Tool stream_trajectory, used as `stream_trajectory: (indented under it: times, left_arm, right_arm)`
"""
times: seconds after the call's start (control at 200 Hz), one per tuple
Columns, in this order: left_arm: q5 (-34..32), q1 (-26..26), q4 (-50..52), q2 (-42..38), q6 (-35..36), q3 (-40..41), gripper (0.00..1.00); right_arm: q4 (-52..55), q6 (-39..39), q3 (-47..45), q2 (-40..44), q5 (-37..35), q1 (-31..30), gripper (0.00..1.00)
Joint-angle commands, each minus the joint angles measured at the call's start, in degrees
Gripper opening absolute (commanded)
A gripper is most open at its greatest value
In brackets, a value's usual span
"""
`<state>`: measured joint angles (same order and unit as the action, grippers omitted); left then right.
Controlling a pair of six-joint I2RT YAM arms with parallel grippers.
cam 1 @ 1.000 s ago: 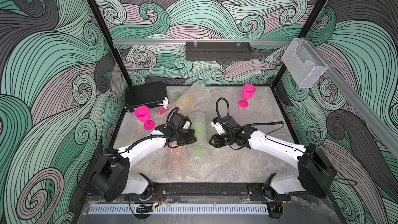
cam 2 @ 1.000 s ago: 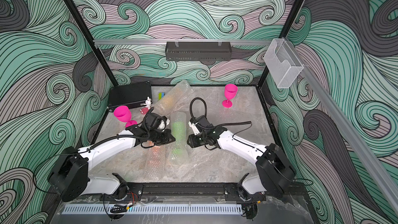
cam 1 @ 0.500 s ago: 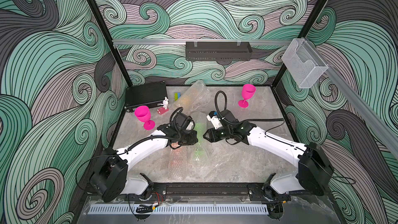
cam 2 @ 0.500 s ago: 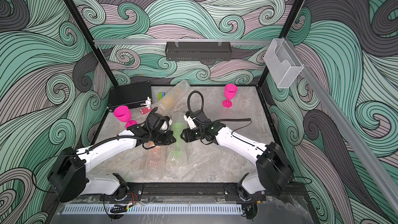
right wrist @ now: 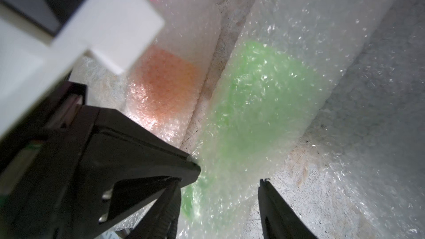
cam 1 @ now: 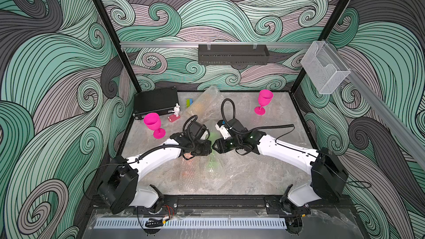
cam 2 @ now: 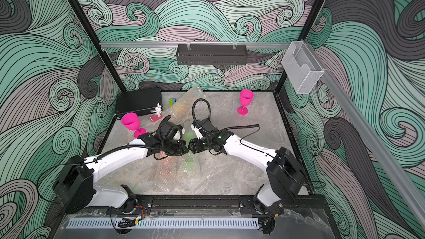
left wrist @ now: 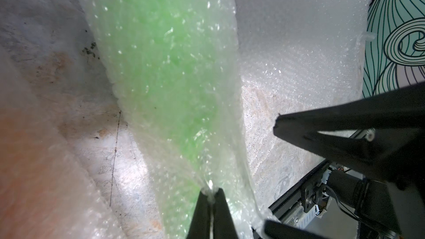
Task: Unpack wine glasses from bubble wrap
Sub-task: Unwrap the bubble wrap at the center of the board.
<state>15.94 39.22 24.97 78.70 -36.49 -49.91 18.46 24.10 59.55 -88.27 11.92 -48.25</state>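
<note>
A lime green wine glass (left wrist: 170,65) lies inside a bubble wrap sleeve (right wrist: 287,31) at mid-table. My left gripper (left wrist: 211,194) is shut on the end of that sleeve and pinches the film. My right gripper (right wrist: 218,182) is open, and its fingers straddle the same sleeve right beside the left gripper (cam 1: 205,149). An orange wine glass (right wrist: 165,88) lies wrapped alongside. A third bubble wrap sleeve (cam 1: 203,103) with a yellowish shape inside lies at the back. Two magenta wine glasses (cam 1: 154,124) (cam 1: 264,101) stand unwrapped, seen in both top views.
A black case (cam 1: 156,101), a white rabbit figurine (cam 1: 176,109) and a green-and-blue block (cam 1: 189,102) sit at the back left. Loose bubble wrap sheeting (cam 1: 190,180) spreads toward the back right. The right arm's cable (cam 1: 276,128) loops over the table.
My right gripper has moved left up to the green sleeve, close to the left gripper, and its jaws have spread wider. The left gripper has stayed shut on the wrap.
</note>
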Motion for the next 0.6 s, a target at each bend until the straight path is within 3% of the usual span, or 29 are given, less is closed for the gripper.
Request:
stream_trajectory:
  times: [0.0, 0.39, 0.591]
  left_arm:
    - [-0.8, 0.5, 0.9, 0.3, 0.4, -2.5, 0.0]
    - [-0.7, 0.5, 0.8, 0.3, 0.3, -2.3, 0.0]
    - [-0.6, 0.6, 0.5, 0.1, 0.0, -2.1, 0.0]
  right_arm:
    - [1.1, -0.2, 0.6, -1.2, -3.4, -0.4, 0.58]
    - [1.8, -1.0, -0.6, -0.6, -6.9, -0.5, 0.44]
    - [1.8, -0.8, 0.8, -1.4, -4.8, -1.3, 0.45]
